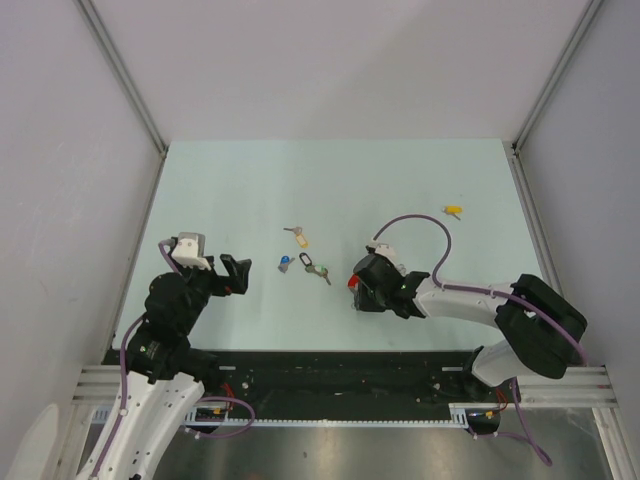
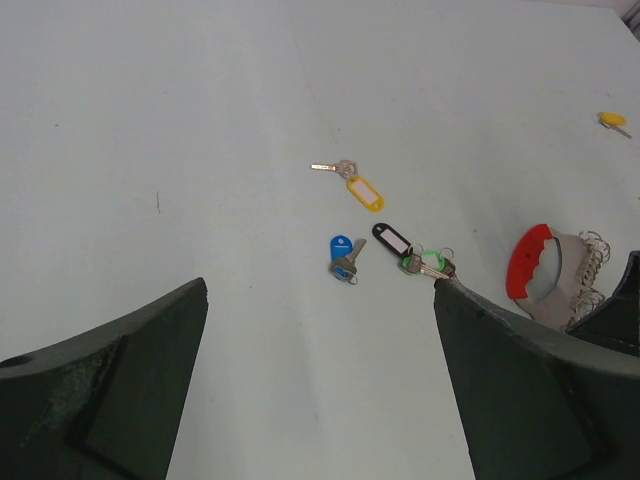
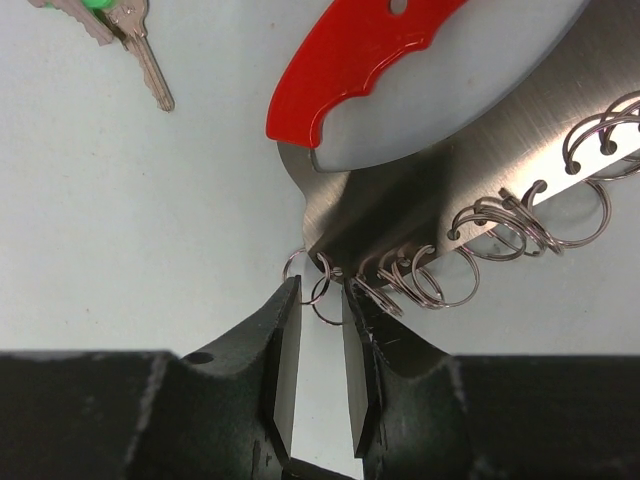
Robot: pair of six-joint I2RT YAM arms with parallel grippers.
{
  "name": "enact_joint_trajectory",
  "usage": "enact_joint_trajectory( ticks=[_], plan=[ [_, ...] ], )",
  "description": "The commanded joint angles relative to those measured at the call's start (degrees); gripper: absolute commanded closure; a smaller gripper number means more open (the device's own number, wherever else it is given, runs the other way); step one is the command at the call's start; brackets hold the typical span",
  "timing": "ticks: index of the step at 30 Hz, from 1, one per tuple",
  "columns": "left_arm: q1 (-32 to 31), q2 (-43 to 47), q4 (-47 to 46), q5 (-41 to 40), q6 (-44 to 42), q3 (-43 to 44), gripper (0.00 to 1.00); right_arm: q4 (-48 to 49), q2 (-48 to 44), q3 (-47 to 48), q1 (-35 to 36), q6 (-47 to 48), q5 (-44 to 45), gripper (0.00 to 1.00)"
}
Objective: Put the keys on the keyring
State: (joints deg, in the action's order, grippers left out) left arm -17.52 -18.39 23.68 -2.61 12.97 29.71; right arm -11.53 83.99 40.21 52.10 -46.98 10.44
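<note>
The keyring (image 1: pixel 351 283) has a red arc (image 3: pixel 370 50) and a grey metal plate (image 3: pixel 430 190) hung with several small split rings. It also shows in the left wrist view (image 2: pixel 530 265). My right gripper (image 3: pixel 320 298) has its jaws nearly closed, not yet pinching the small ring at the plate's corner. Four keys lie left of it: beige tag (image 1: pixel 298 236), blue (image 1: pixel 285 264), black (image 1: pixel 306 260), green (image 1: pixel 320 270). The left wrist view shows the same four: beige tag (image 2: pixel 365 193), blue (image 2: pixel 341 255), black (image 2: pixel 392 239), green (image 2: pixel 415 262). My left gripper (image 1: pixel 235 272) is open and empty, left of the keys.
A yellow key (image 1: pixel 454 210) lies alone at the far right and also shows in the left wrist view (image 2: pixel 612 119). The green key's blade (image 3: pixel 150 70) lies just left of the red arc. White walls enclose the pale table (image 1: pixel 250 180) on three sides.
</note>
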Motion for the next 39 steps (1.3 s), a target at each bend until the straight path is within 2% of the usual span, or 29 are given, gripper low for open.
enact_joint_trajectory(
  ticks=[1, 14, 20, 25, 27, 32, 39],
  plan=[
    [-0.32, -0.33, -0.66, 1.21, -1.02, -0.18, 0.0, 2.65, 0.65, 0.75, -0.59, -1.36, 0.81, 0.71],
    [-0.32, -0.5, -0.65, 1.38, -1.02, -0.18, 0.0, 4.67, 2.76, 0.75, -1.47, -1.54, 0.2, 0.72],
    [-0.32, -0.5, -0.65, 1.47, -1.02, -0.18, 0.0, 4.32, 2.5, 0.75, -1.38, -1.1, -0.33, 0.79],
    [-0.32, -0.68, -0.65, 1.47, -1.02, -0.27, 0.0, 3.18, 1.18, 0.75, -1.56, -0.04, -0.33, 0.91],
    [-0.32, -0.77, -0.57, 1.38, -1.02, -0.18, 0.0, 2.57, 0.22, 0.75, -1.65, 1.36, -0.33, 1.0],
    [-0.32, -1.03, -0.39, 1.21, -0.84, -0.1, 0.0, 2.13, -2.5, 0.75, -1.91, 6.72, 0.11, 1.0],
    [-0.32, -3.4, -1.09, 1.38, 0.3, 0.87, 0.0, 1.08, -6.55, 2.85, -1.82, 19.71, 2.31, 1.0]
  ],
)
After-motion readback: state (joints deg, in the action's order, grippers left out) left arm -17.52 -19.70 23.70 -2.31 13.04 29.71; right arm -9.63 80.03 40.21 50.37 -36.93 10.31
